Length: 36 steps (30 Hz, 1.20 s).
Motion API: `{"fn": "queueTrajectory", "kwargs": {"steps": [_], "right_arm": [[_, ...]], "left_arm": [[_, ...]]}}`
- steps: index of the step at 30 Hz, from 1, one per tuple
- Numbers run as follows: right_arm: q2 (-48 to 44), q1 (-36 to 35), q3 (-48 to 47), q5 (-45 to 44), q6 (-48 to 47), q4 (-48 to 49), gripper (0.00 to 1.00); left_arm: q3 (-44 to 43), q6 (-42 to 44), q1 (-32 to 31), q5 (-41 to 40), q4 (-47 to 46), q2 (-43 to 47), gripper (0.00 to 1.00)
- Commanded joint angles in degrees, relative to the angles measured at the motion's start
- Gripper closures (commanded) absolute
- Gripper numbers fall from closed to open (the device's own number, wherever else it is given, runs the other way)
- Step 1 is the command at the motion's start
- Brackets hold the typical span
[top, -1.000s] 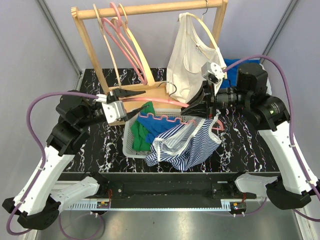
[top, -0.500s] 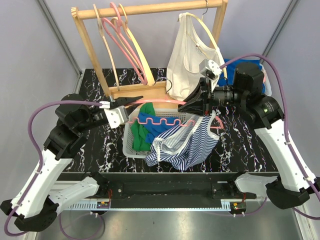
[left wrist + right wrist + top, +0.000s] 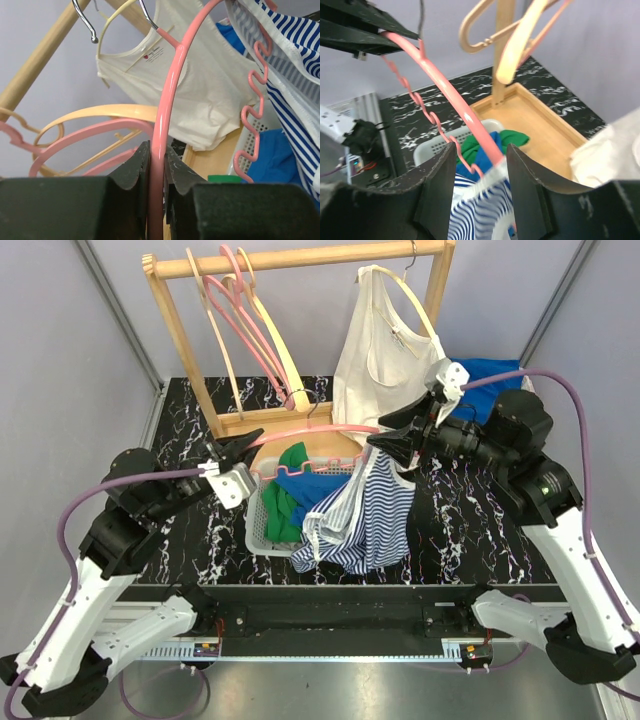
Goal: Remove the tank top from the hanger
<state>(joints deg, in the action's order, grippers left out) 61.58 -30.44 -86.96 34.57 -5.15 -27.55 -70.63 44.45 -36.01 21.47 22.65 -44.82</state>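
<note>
A pink hanger (image 3: 310,430) carries a blue-and-white striped tank top (image 3: 370,520) that hangs from its right end over the basket. My left gripper (image 3: 250,440) is shut on the hanger's left arm; in the left wrist view the jaws (image 3: 157,150) pinch the pink bar (image 3: 167,90), with the striped top (image 3: 295,75) at the right. My right gripper (image 3: 380,436) is open at the hanger's right end. In the right wrist view its gripper (image 3: 482,147) straddles the pink bar (image 3: 455,100) and the top's strap (image 3: 480,220) without closing on them.
A wooden rack (image 3: 300,258) at the back holds empty pink and cream hangers (image 3: 250,320) and a white tank top (image 3: 375,350) on a cream hanger. A white basket (image 3: 258,530) with green and blue clothes sits below. A blue cloth (image 3: 490,370) lies at the back right.
The pink hanger is still above the basket, and the striped top still hangs down from it. The right gripper has moved a little toward the back.
</note>
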Motion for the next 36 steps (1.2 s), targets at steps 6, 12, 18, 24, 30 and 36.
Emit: {"fn": "queueTrajectory", "kwargs": {"steps": [6,12,18,24,30,36], "right_arm": [[-6.3,-0.4,6.1,-7.8,2.2,5.8,0.46],[-7.7,-0.4,12.1,-5.6,4.8,5.4,0.49],[-7.9,-0.4,17.0,-5.2,8.4,6.0,0.5],[-7.0,-0.4,18.9,-6.2,8.8,6.1,0.48],[-3.9,-0.4,22.4,-7.5,10.0,11.0,0.5],[-2.1,-0.4,24.2,-9.0,9.8,13.3,0.6]], "left_arm": [[1.6,5.0,0.4,-6.5,-4.5,2.7,1.0],[2.0,8.6,0.4,-7.4,-4.8,2.2,1.0],[1.9,8.6,0.4,-6.5,-5.3,2.5,1.0],[1.2,7.6,0.4,-6.0,-5.5,2.3,1.0],[0.4,5.8,0.4,-5.0,-6.0,2.4,1.0],[-0.2,4.8,0.5,-4.8,-6.0,2.7,1.0]]}}
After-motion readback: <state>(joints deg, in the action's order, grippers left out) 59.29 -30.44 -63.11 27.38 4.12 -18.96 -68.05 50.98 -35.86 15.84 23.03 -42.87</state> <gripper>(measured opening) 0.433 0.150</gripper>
